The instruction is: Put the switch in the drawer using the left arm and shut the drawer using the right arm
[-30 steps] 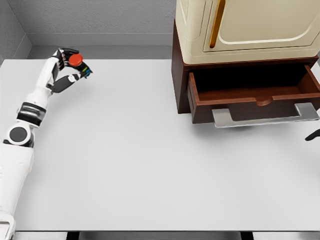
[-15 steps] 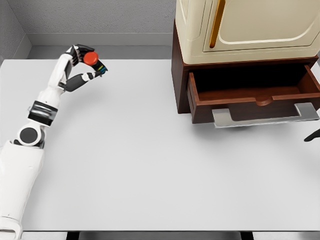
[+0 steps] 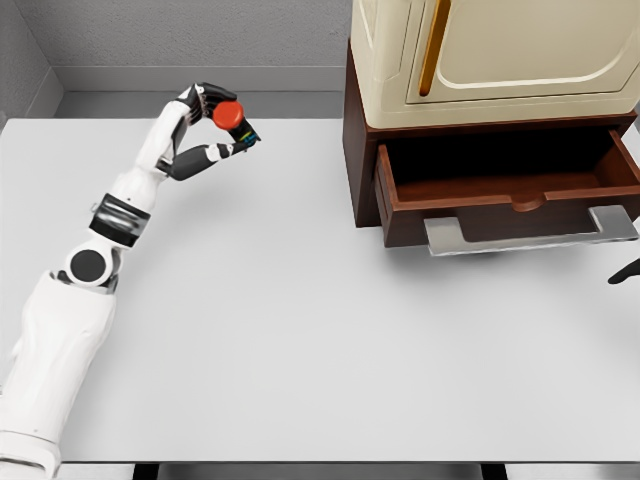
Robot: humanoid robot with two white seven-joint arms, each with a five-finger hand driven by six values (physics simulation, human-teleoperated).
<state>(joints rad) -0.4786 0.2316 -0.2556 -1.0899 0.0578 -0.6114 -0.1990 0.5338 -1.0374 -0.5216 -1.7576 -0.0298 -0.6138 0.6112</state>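
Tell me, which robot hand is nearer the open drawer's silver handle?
Right. The right robot hand shows just below the silver handle's right end. The left robot hand, holding the red switch, is far off to its left.

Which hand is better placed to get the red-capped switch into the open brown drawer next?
Left. The left hand already grips the red-capped switch above the white table, left of the open brown wooden drawer. Only a dark tip of the right hand shows at the picture's edge.
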